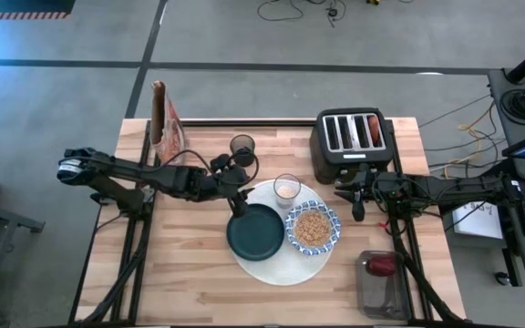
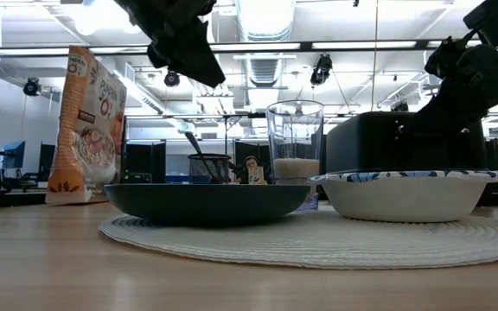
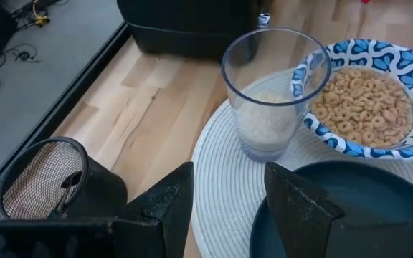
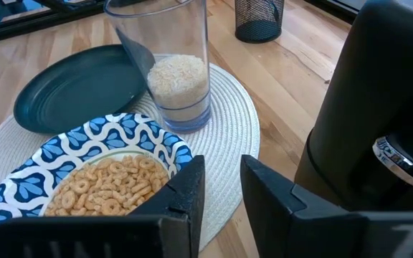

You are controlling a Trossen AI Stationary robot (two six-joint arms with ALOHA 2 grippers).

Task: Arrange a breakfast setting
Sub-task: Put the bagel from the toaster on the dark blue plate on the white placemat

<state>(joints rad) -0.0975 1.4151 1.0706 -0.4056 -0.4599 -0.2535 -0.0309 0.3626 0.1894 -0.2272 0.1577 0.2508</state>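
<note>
A round white mat (image 1: 272, 266) holds a dark green plate (image 1: 254, 231), a blue-and-white bowl (image 1: 313, 228) of cereal rings, and a clear glass (image 1: 287, 189) with a white filling at its bottom. My left gripper (image 3: 224, 208) is open and empty, hovering above the plate's far-left rim (image 1: 236, 202). My right gripper (image 4: 222, 188) is open and empty, above the table between the bowl and the toaster (image 1: 352, 137). A red apple (image 1: 383, 265) lies in a clear container at the near right. A slim handle (image 2: 195, 147) sticks out of a black mesh cup (image 1: 242, 148).
The black four-slot toaster stands at the far right, with something brown-red in one slot (image 1: 373, 128). A cereal bag (image 1: 165, 118) stands at the far left corner. Bare wood lies near the front left edge (image 1: 180, 282).
</note>
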